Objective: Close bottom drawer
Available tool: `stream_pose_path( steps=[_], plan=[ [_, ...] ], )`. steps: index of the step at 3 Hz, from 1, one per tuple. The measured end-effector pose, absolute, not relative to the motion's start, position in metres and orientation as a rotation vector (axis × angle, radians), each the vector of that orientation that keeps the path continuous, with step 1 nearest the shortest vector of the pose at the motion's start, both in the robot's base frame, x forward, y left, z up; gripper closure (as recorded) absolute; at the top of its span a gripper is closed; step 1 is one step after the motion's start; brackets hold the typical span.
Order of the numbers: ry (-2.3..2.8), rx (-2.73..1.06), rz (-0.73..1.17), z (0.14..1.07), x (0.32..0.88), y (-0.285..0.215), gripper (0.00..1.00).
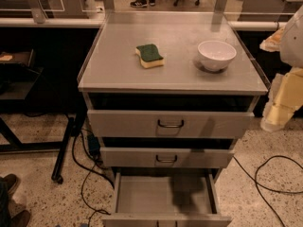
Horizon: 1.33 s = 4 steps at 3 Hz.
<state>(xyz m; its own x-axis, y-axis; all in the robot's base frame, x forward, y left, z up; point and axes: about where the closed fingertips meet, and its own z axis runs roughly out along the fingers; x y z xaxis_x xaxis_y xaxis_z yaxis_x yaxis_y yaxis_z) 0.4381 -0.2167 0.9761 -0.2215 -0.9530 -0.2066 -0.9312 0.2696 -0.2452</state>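
Observation:
The bottom drawer (pixel 163 196) of the grey metal cabinet is pulled far out toward me. Its plain grey tray is empty, and its front panel (pixel 165 220) is cut by the lower edge of the view, so its handle is hidden. Above it, the middle drawer (pixel 166 158) and the top drawer (pixel 170 123) each stick out a little, with small curved handles. My gripper (pixel 278 109), pale yellow below a white arm part, hangs at the right edge of the view. It is beside the cabinet's right side, higher than the cabinet top, well above the bottom drawer and apart from it.
A green and yellow sponge (pixel 149 56) and a white bowl (pixel 216 55) sit on the cabinet top (pixel 118 74). Black cables (pixel 270 174) lie on the speckled floor to the right and left. A black table leg with a caster (pixel 61 160) stands at left. Shoes (pixel 9 183) show at lower left.

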Motion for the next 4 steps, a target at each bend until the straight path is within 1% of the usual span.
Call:
stream_pose_path(
  steps=[1, 2, 4],
  plan=[
    [2.232, -1.725, -0.098, 0.9761, 0.4381, -0.2167, 0.00],
    [2.232, -1.725, -0.098, 0.9761, 0.4381, -0.2167, 0.16],
    [2.232, -1.725, -0.098, 0.9761, 0.4381, -0.2167, 0.63]
  ],
)
